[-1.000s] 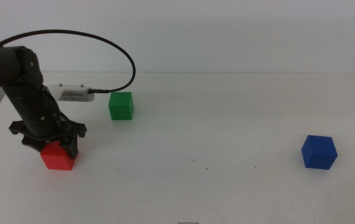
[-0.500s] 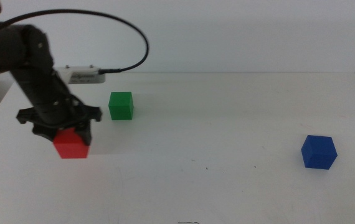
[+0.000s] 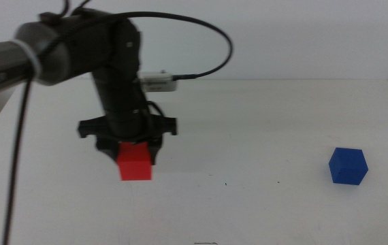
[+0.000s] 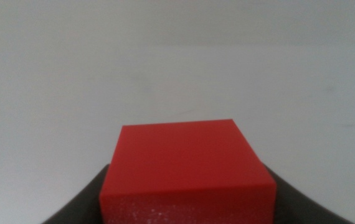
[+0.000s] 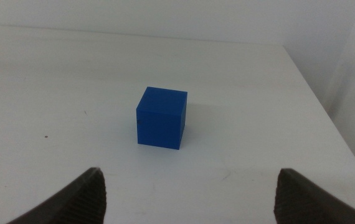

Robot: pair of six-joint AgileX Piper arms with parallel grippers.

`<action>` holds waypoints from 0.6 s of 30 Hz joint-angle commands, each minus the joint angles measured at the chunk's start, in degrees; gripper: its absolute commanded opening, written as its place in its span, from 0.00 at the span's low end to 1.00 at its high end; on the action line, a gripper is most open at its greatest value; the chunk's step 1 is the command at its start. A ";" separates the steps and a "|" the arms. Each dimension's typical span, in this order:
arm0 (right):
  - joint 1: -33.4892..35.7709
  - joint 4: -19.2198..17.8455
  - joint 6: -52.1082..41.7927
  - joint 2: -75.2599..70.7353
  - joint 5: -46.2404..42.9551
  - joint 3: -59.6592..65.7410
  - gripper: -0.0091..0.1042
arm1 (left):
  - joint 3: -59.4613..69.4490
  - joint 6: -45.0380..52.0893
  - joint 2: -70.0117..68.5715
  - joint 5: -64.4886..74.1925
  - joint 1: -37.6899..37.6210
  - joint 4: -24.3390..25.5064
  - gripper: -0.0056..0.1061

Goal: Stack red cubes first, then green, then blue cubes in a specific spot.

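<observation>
1. Now the left gripper (image 3: pixel 135 151) has its jaws closed on the red cube (image 3: pixel 135 162), carried above the table (image 3: pixel 248 122).
2. The right gripper (image 5: pixel 190 186) waits wide open and empty, facing the blue cube (image 5: pixel 160 117).
3. Risk (my judgement): the cube tips or slips if released too high.

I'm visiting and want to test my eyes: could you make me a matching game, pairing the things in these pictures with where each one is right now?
Things:
1. small matte red cube
2. small matte blue cube
3. left gripper
4. right gripper

Places or states:
A. open, waiting well back from the blue cube
B. resting alone on the white table, near its right side
C. held between dark jaws
D. shut on a cube, over the table's left half

Pairs: 1-C, 2-B, 3-D, 4-A
</observation>
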 commanded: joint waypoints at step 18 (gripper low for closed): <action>-0.46 -0.47 -0.23 -0.87 -4.22 -0.56 0.89 | -21.56 -4.42 14.46 5.02 -12.33 0.16 0.21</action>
